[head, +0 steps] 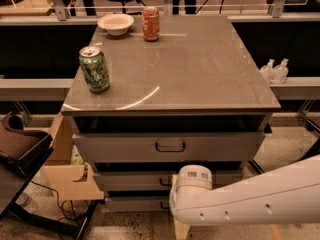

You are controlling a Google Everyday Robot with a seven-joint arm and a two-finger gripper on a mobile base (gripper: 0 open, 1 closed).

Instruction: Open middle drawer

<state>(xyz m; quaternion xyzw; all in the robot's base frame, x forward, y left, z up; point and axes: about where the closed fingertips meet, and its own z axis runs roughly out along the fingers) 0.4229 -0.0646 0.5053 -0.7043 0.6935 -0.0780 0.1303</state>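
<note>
Gripper's mostly hidden behind the arm's white end (192, 184), low and near, and open. The middle drawer (130, 180) handle (166, 182) sits just left.

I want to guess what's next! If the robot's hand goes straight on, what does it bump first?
Likely the floor. The hand is mostly hidden behind the white arm, low before the cabinet, so unsure.
</note>
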